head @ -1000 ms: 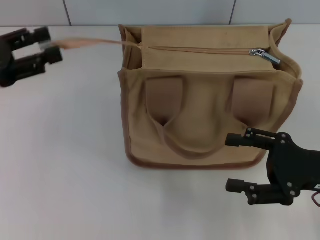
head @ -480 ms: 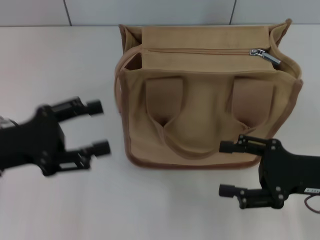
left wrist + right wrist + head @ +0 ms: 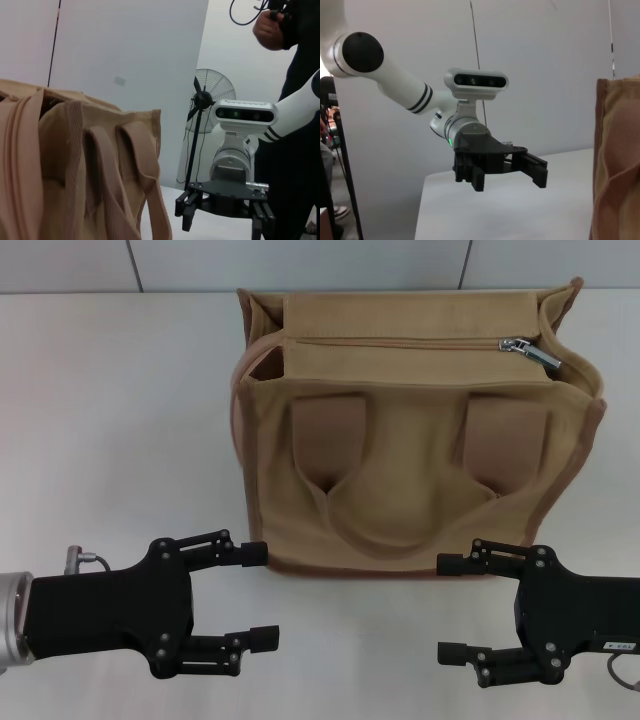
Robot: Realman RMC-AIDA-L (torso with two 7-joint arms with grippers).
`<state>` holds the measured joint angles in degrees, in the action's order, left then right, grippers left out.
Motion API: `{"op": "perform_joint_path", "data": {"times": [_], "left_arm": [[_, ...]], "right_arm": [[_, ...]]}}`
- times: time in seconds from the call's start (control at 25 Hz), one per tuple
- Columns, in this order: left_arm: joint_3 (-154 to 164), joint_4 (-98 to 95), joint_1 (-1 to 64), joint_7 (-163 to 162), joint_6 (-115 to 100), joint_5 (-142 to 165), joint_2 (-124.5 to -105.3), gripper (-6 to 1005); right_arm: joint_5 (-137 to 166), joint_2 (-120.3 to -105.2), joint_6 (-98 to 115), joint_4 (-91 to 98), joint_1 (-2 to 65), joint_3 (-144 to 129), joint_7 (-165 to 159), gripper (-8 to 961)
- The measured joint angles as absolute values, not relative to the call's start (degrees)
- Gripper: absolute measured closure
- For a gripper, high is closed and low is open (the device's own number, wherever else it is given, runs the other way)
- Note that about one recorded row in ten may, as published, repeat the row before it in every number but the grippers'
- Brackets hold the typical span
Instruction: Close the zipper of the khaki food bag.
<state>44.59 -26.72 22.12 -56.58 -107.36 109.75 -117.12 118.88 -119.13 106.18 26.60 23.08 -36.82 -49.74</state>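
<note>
The khaki food bag (image 3: 400,480) stands upright at the middle of the white table, one handle hanging down the near face. The zipper (image 3: 400,340) runs along its top with the two tapes lying together. The silver pull tab (image 3: 530,350) is at the line's right end. My left gripper (image 3: 260,595) is open and empty, low in front of the bag's left corner. My right gripper (image 3: 445,608) is open and empty in front of the bag's right corner. Neither touches the bag. The bag also shows in the left wrist view (image 3: 75,170) and the right wrist view (image 3: 617,160).
The white table (image 3: 120,440) stretches to the left and right of the bag. A grey panelled wall (image 3: 300,260) is behind it. In the left wrist view a standing fan (image 3: 205,100) and a person (image 3: 295,75) are beyond the table.
My left gripper let go of the side strap at the far left and came down to the front left of the bag. The strap fell back against the bag. My right gripper came down a little.
</note>
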Motion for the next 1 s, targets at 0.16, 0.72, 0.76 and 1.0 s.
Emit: {"op": "perform_joint_path", "data": {"times": [0.16,0.72,0.76,1.0], "left_arm": [[44.6,-26.7,21.5,-56.5,-107.6,110.2,-116.77,175],[44.7,-26.6,21.2,-57.0,-108.6,111.7,-116.52,175],[44.7,-26.5,21.1,-57.0,-108.7,111.7,-116.52,175],[44.7,-26.5,21.1,-57.1,-109.2,111.7,-116.45,175]], "right_arm": [[118.9,-119.12,105.7,25.9,23.2,-36.8,-48.6,128],[118.8,-119.03,106.2,25.8,23.4,-36.8,-48.5,128],[118.8,-118.99,106.3,25.8,23.4,-36.8,-48.5,128],[118.7,-118.99,106.3,25.8,23.4,-36.8,-48.5,128]]}}
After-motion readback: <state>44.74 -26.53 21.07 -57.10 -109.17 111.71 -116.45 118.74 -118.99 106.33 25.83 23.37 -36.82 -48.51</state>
